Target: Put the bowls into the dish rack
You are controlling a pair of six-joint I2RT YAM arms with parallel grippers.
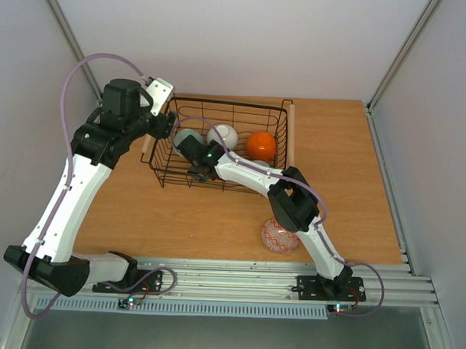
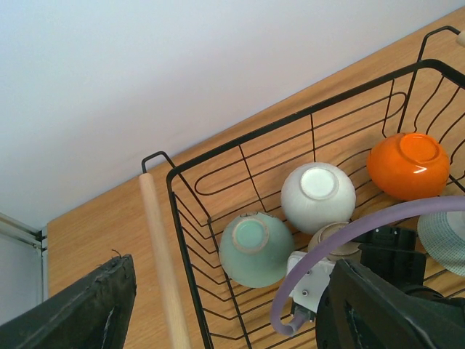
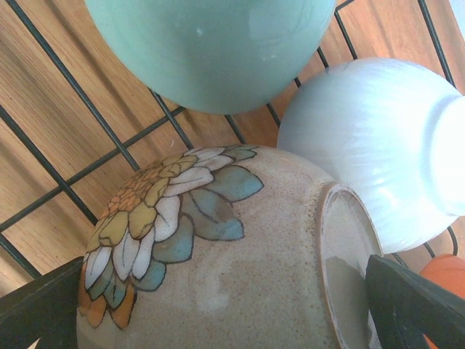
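Observation:
The dish rack [image 1: 284, 138] stands at the back centre. Upside down in it are a celadon bowl [image 1: 188, 136], a white bowl [image 1: 222, 136] and an orange bowl [image 1: 261, 146]. My right gripper [image 1: 199, 164] reaches into the rack, open, its fingers [image 3: 414, 305] astride an upturned beige flower-painted bowl [image 3: 240, 247], also in the left wrist view [image 2: 336, 236]. My left gripper [image 1: 159, 127] is open and empty over the rack's left handle [image 2: 163, 262]. A patterned bowl [image 1: 280, 237] sits on the table by the right arm. A pale cross-hatched bowl [image 2: 443, 240] shows partly.
The right arm's purple cable [image 2: 363, 225] arcs over the rack's near side. Metal rails [image 1: 237, 278] run along the table's front edge. White walls close in the back and both sides.

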